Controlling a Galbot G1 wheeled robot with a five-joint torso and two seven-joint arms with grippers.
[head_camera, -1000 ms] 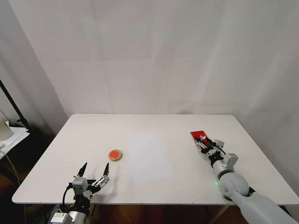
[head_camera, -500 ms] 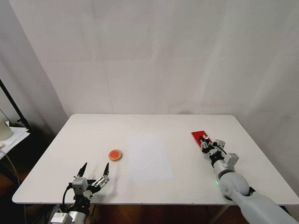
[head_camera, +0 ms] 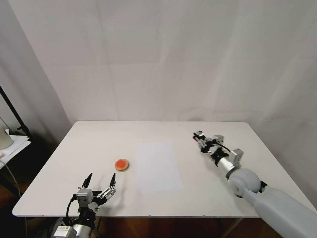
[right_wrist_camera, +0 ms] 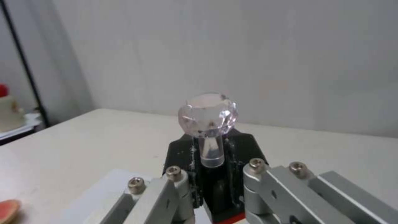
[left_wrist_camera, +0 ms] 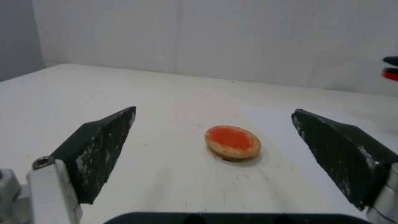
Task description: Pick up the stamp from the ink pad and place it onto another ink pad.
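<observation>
I've got the stamp pinched by its stem in my right gripper, lifted over the far right of the bench. A sliver of red beneath the stamp's black base makes me suspect the ink pad is stuck to it; I can't confirm that. Left gripper idles near the front edge, fingers spread. I'd carry it low and level toward the round ink pad, then lower it gently onto the centre.
</observation>
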